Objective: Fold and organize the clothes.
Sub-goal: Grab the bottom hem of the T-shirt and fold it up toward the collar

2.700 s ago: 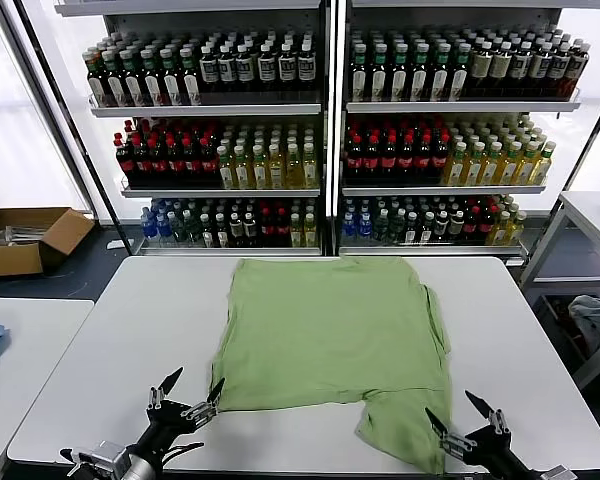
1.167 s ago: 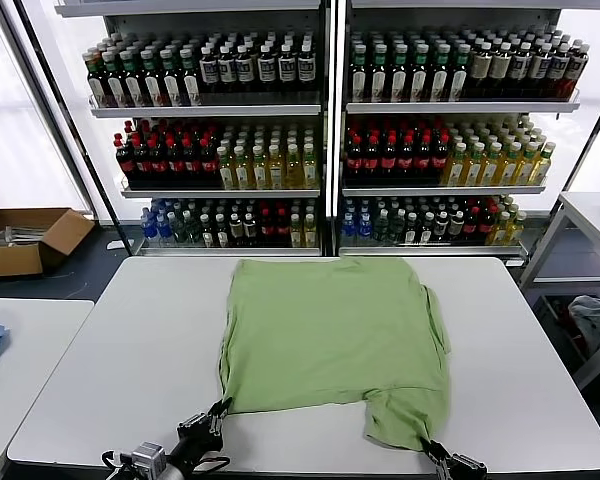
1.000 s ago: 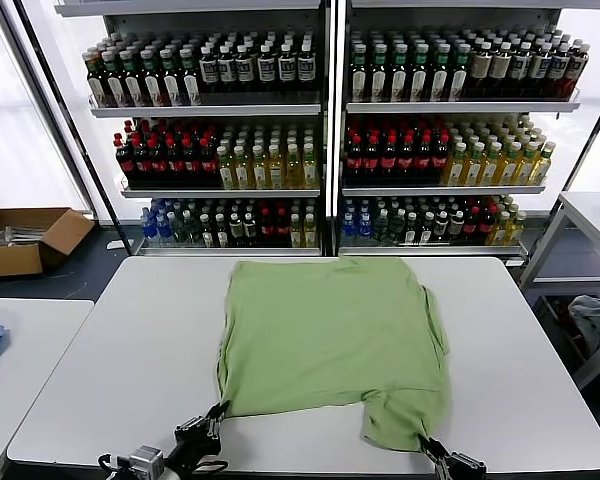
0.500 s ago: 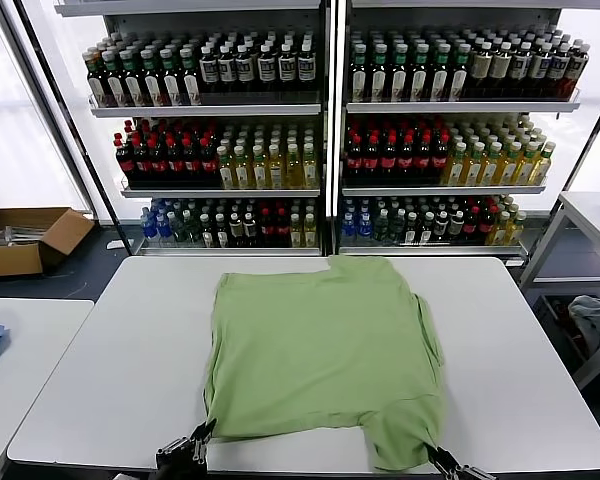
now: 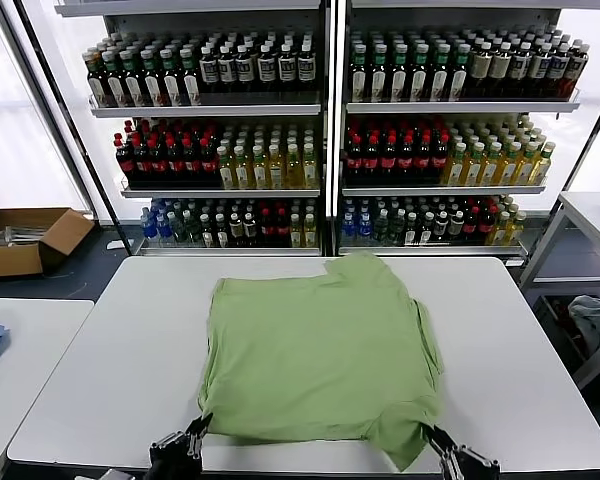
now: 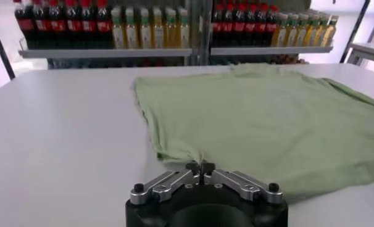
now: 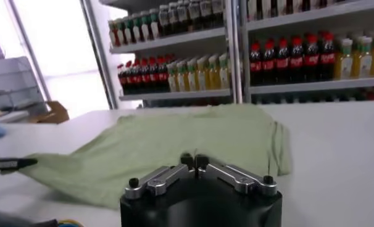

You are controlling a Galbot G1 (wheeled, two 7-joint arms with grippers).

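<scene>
Head view: the shirt (image 5: 320, 355) is spread out with its near side held up off the white counter (image 5: 100, 360), back side up, with its hem at the left and its far edge toward the bottle shelves (image 5: 325, 130). No collar, buttons or print are visible from this side.

The left gripper (image 5: 192, 437) sits at the near left corner of the hem. In the left wrist view its jaws are together, clamped on a puckered pinch of that corner (image 6: 196, 161). The right gripper (image 5: 435, 440) sits at the near right corner, where the cloth hangs in a pointed flap. In the right wrist view its jaws are likewise together on the fabric edge (image 7: 194, 159).

Handling, as judged: the fabric is thin, light and limp. It will sag and crease between the two held points and will not keep a shape unsupported. It slides readily over the smooth counter. Take hold at corners, hem or seams, where layers are doubled. Keep both held corners level and evenly tensioned, or the fold line will skew.
</scene>
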